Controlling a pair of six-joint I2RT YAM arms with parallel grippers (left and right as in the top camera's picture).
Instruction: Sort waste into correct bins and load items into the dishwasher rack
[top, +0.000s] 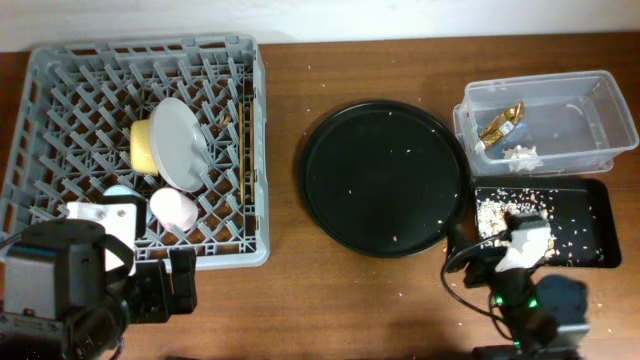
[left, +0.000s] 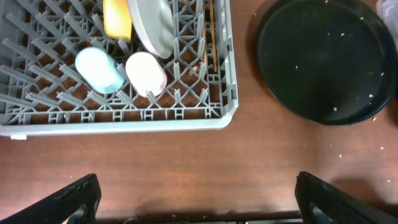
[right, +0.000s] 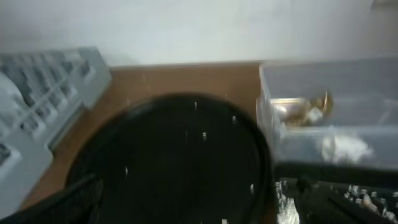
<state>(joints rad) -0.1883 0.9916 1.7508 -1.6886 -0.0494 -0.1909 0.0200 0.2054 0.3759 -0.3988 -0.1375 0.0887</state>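
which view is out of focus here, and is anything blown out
Right wrist: soft all over, with the round black tray and the gold wrapper in the clear tub smeared. Left wrist: sharp, with the dishwasher rack lattice, pink cup and light-blue cup crisp. Overhead: sharp on the table; the pale strip along the top edge is near white.
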